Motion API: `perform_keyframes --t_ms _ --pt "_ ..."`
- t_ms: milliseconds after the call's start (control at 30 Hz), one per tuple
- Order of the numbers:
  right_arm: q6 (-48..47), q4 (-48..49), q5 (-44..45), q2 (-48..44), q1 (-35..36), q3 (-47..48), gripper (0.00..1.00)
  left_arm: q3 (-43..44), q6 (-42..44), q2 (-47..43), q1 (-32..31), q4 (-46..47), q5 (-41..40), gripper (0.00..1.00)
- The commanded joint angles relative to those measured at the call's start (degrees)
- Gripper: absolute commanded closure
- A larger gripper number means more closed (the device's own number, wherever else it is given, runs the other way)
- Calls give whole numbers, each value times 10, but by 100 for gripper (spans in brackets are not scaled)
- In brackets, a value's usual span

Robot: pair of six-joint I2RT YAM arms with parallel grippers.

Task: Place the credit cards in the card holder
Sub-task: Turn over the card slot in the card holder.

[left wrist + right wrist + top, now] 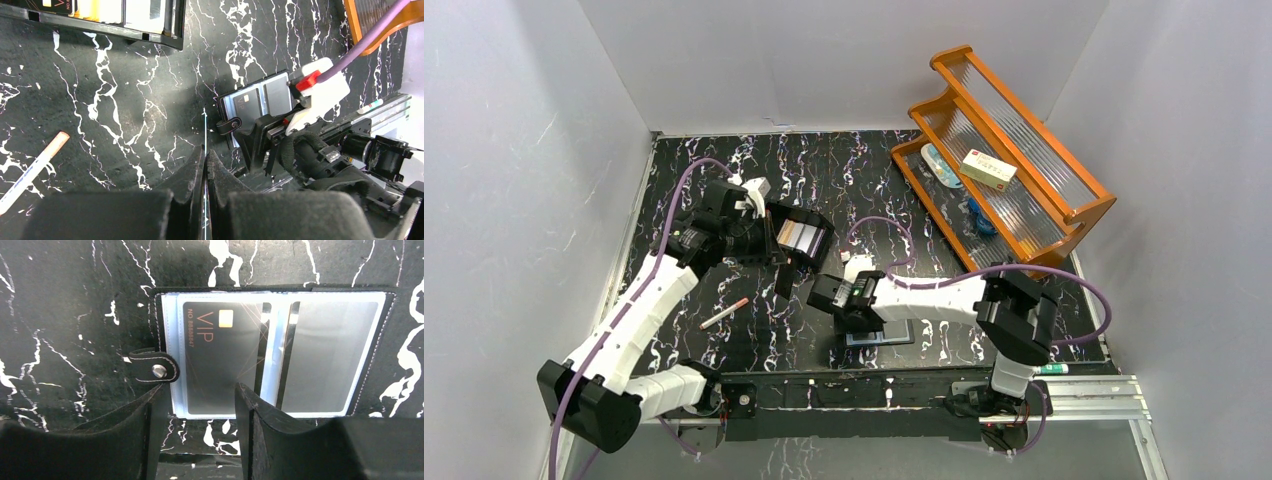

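The card holder (380, 347) lies open on the table under my right gripper (200, 400), which is open with its fingers reaching just past the holder's near edge. A black VIP credit card (222, 360) sits in its left sleeve and a grey card (325, 355) in its right; the snap tab (155, 371) sticks out left. The holder also shows in the top view (894, 335) and the left wrist view (260, 100). My left gripper (205, 152) is shut on a thin card (205, 125) seen edge-on, held above the table left of the holder (781, 272).
A rigid black box (799, 235) with several more cards stands behind the left gripper, also in the left wrist view (100, 15). A pen (724, 313) lies at front left. An orange rack (1024, 150) with a cream-and-red carton (987, 170) stands at back right.
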Motion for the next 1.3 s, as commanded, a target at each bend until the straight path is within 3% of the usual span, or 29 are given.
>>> perform_keyframes --t_ms 0,433,1267 --pt "10 -70 60 8 12 31 40 -6 -3 -29 0 1 22 100" --pt "-1 -47 52 35 12 22 38 -8 -11 -37 -1 8 23 100" --pt "-4 23 26 -8 7 -32 28 -21 -23 -35 -1 22 27 100"
